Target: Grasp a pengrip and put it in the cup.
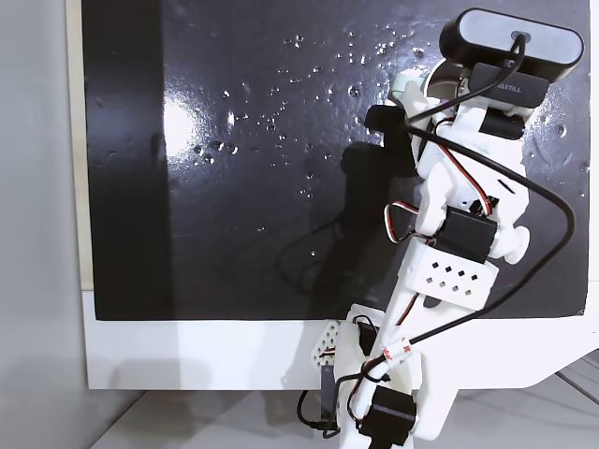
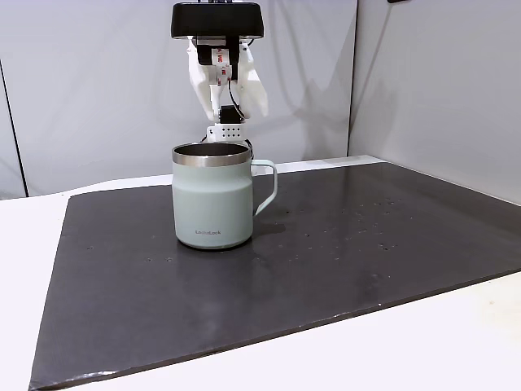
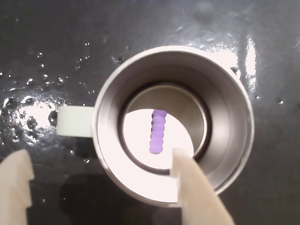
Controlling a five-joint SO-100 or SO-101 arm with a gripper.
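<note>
The mint-green cup (image 2: 212,199) stands upright on the black mat, its loop handle (image 2: 267,183) toward the right in that fixed view. From the wrist view I look straight down into the cup (image 3: 234,108). The lilac pengrip (image 3: 158,132) lies on its shiny steel bottom. My gripper (image 3: 99,158) is open and holds nothing. One white finger (image 3: 16,187) is outside the cup on the handle side, and the other finger (image 3: 197,192) is over the rim. In the front fixed view the gripper (image 2: 234,112) hangs just above the cup's mouth. From above, the arm (image 1: 449,243) covers the cup.
The black mat (image 1: 234,206) lies on a white table (image 1: 187,355) and carries small shiny specks (image 1: 281,122). Grey walls (image 2: 98,90) stand behind and to the right. A webcam (image 1: 515,42) rides on the wrist. The arm's base (image 1: 384,402) sits at the table's near edge.
</note>
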